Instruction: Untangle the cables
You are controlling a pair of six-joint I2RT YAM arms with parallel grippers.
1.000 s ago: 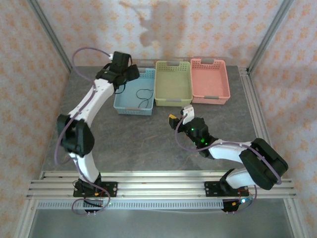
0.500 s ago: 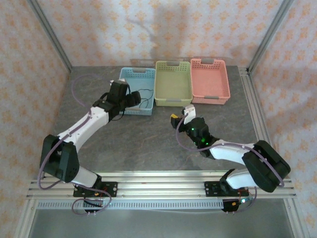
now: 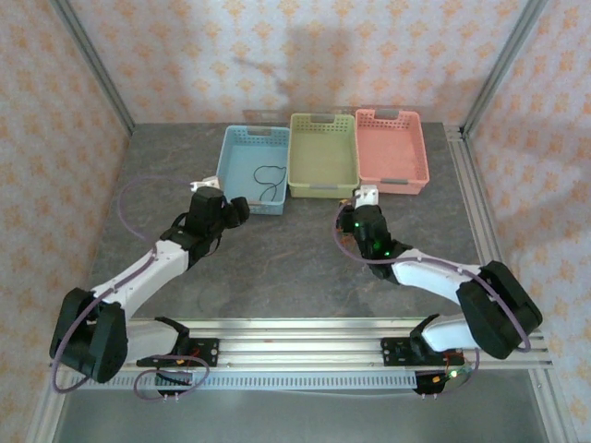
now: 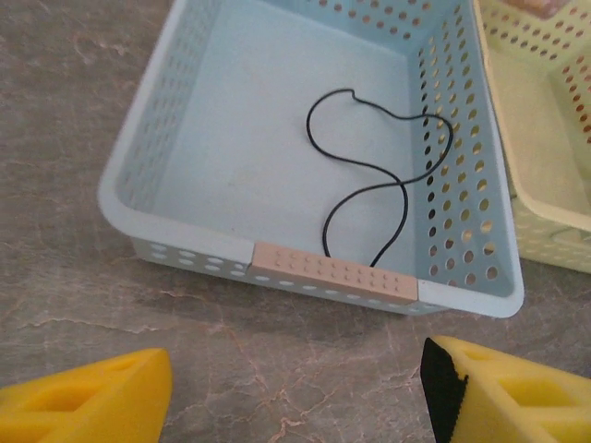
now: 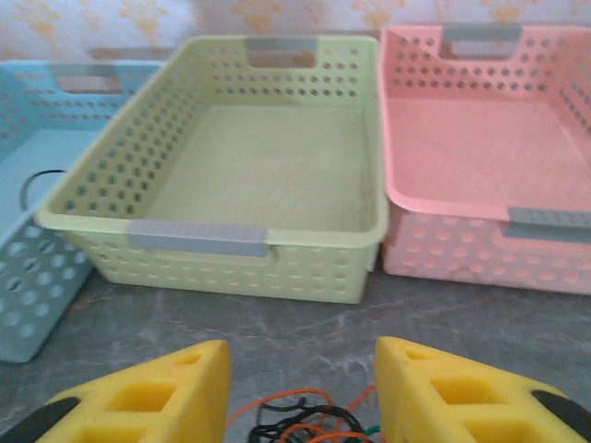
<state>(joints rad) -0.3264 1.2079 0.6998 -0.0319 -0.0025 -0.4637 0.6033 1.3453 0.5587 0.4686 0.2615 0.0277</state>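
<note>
A tangle of orange, black and green cables lies on the table below the yellow fingers of my right gripper. The jaws stand apart above it, not touching it. From above, the right gripper sits just in front of the yellow-green basket. A single black cable lies loose inside the blue basket, also seen from above as the black cable. My left gripper is open and empty over bare table just short of that basket's near rim, and appears from above as the left gripper.
Three baskets stand in a row at the back: the blue basket, the yellow-green basket and a pink basket. The pink basket and the yellow-green one hold nothing. Aluminium rails run along the near edge.
The left arm has swung down and back from above the blue basket to above the table in front of it. The right gripper moved toward the yellow-green basket and its jaws narrowed.
</note>
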